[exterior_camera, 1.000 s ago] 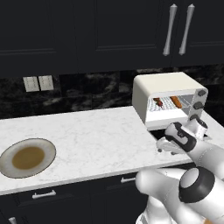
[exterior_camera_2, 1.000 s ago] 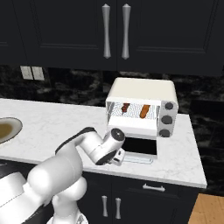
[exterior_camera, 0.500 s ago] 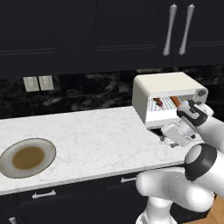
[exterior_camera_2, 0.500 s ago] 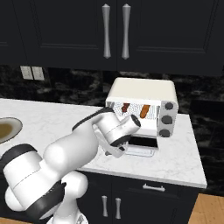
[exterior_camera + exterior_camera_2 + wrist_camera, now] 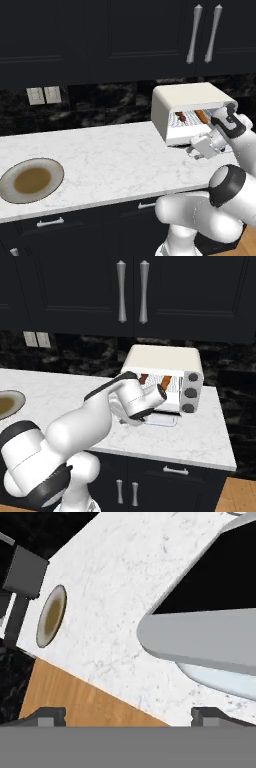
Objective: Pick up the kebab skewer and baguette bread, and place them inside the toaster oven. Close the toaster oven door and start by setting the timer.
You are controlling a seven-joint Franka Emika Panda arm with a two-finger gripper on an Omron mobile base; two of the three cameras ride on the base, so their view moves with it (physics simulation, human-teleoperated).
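The cream-white toaster oven (image 5: 187, 97) (image 5: 162, 358) stands on the counter's right end. On its wire rack lie the orange-brown baguette bread (image 5: 201, 116) (image 5: 164, 381) and the shorter kebab skewer (image 5: 181, 117) (image 5: 144, 378). The toaster oven door (image 5: 163, 420) (image 5: 200, 637) hangs open, partly raised, its dark glass (image 5: 220, 577) and pale edge close in the hand view. My gripper (image 5: 200, 147) (image 5: 127, 717) is open and holds nothing. It sits just at the door's free front edge, with the dark fingertips (image 5: 47, 714) wide apart. Three round knobs (image 5: 190, 391) sit on the oven's right side.
An empty plate (image 5: 10, 172) (image 5: 50, 614) with a brown centre lies far left on the white marble counter (image 5: 110, 160). Dark wall cabinets hang above the oven. The white marble counter is directly under my hand.
My hand has risen a little and moved in towards the door's front edge, while the elbow swung up. The fingers stayed open. The food has not moved, but the door has swung partly up.
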